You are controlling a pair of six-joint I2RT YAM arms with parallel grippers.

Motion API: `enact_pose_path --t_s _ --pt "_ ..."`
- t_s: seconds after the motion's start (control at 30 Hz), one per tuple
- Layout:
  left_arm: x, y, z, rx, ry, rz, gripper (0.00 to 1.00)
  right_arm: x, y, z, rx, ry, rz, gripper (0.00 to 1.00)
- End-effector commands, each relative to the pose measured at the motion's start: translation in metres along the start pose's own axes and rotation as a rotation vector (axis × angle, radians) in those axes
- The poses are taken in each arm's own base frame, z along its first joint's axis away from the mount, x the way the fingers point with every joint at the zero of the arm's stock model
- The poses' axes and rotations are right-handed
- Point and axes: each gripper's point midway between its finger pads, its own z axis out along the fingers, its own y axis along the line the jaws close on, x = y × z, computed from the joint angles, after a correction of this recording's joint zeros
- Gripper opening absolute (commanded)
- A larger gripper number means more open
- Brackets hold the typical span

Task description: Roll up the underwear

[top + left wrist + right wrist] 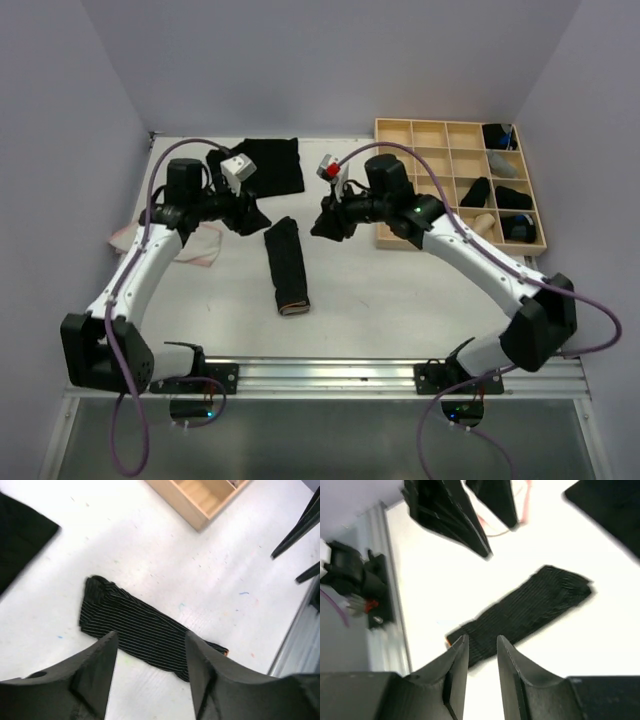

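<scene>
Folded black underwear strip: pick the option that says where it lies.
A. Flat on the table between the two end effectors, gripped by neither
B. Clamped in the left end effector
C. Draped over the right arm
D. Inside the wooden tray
A: the underwear strip lies flat on the table, with the left end effector and right end effector on either side of it, both holding nothing.

folded underwear (pixel 286 267): centre | flat underwear (pixel 270 163): behind it | tray (pixel 432 135): far right

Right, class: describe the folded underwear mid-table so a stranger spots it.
Start on the white table, left of the wooden grid tray, at the centre. The underwear is a long, narrow pinstriped strip; the black cloth behind lies wide and plain.
</scene>
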Motion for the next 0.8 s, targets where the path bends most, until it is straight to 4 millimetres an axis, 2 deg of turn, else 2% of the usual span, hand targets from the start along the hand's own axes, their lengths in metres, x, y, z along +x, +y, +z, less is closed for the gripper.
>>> enact_pose_path --t_s 0.0,0.03,0.07,0.1,0.13,0.2,0.23,0.27,0.3,0.33,0.37,0.4,0.43,0.47,0.53,0.57,0.6,0.63,0.67,0.7,0.73,0.77 --pt "-0.021 -0.003 -0.036 -0.133 -0.084 0.169 0.62 0.022 -0.012 -0.053 0.183 0.152 -0.284 0.36" --pt "-0.024 0.000 -0.043 -0.186 -0.095 0.177 0.64 0.024 -0.014 -0.060 0.206 0.171 -0.310 0.37" --pt "-0.026 0.001 -0.048 -0.222 -0.111 0.182 0.69 0.036 -0.030 -0.072 0.286 0.244 -0.366 0.38" --pt "-0.027 0.004 -0.055 -0.276 -0.125 0.168 0.94 0.040 -0.039 -0.078 0.330 0.269 -0.379 0.38" --pt "-0.021 0.009 -0.055 -0.306 -0.118 0.145 1.00 0.053 -0.050 -0.081 0.365 0.303 -0.376 0.37" --pt "-0.018 0.025 -0.055 -0.388 -0.119 0.082 1.00 0.063 -0.070 -0.087 0.399 0.336 -0.382 0.33" --pt "-0.019 0.034 -0.057 -0.425 -0.104 0.099 1.00 0.070 -0.074 -0.083 0.385 0.359 -0.386 0.33" --pt "-0.014 0.041 -0.056 -0.446 -0.072 0.090 1.00 0.079 -0.076 -0.085 0.354 0.397 -0.402 0.46" --pt "-0.004 0.049 -0.050 -0.439 -0.029 0.109 1.00 0.079 -0.073 -0.084 0.302 0.386 -0.399 0.68" --pt "-0.001 0.026 -0.038 -0.260 -0.029 0.144 1.00 0.076 -0.064 -0.076 0.238 0.347 -0.349 0.86" --pt "0.007 0.020 -0.035 -0.196 -0.028 0.129 1.00 0.073 -0.064 -0.073 0.232 0.338 -0.338 0.95" --pt "0.006 0.008 -0.035 -0.150 -0.056 0.106 1.00 0.071 -0.056 -0.070 0.182 0.333 -0.334 0.92" --pt "0.004 -0.008 -0.032 -0.080 -0.090 0.104 0.93 0.066 -0.049 -0.065 0.138 0.307 -0.322 0.88" --pt "0.009 -0.013 -0.028 -0.066 -0.113 0.106 0.87 0.056 -0.040 -0.060 0.118 0.261 -0.252 0.77" --pt "0.007 -0.039 -0.024 -0.031 -0.152 0.098 0.67 0.038 -0.030 -0.047 0.079 0.178 -0.189 0.74" --pt "0.006 -0.048 -0.018 0.000 -0.175 0.099 0.58 0.032 -0.015 -0.036 0.019 0.160 -0.098 0.63" --pt "0.019 -0.064 -0.010 0.071 -0.151 0.032 0.41 0.024 -0.010 -0.029 -0.011 0.129 -0.063 0.56" --pt "0.027 -0.067 -0.005 0.096 -0.132 -0.001 0.33 0.023 0.000 -0.023 -0.045 0.107 0.088 0.51" --pt "0.033 -0.069 0.000 0.117 -0.112 -0.040 0.23 0.003 0.007 -0.012 -0.105 0.015 0.117 0.43" --pt "0.049 -0.069 0.010 0.158 -0.057 -0.126 0.08 0.002 0.010 -0.003 -0.133 -0.007 0.187 0.36" --pt "0.057 -0.069 0.015 0.177 -0.029 -0.160 0.04 0.001 0.015 0.005 -0.151 -0.021 0.353 0.29" --pt "0.061 -0.069 0.020 0.197 -0.015 -0.186 0.03 0.011 0.023 0.016 -0.187 -0.011 0.411 0.22"
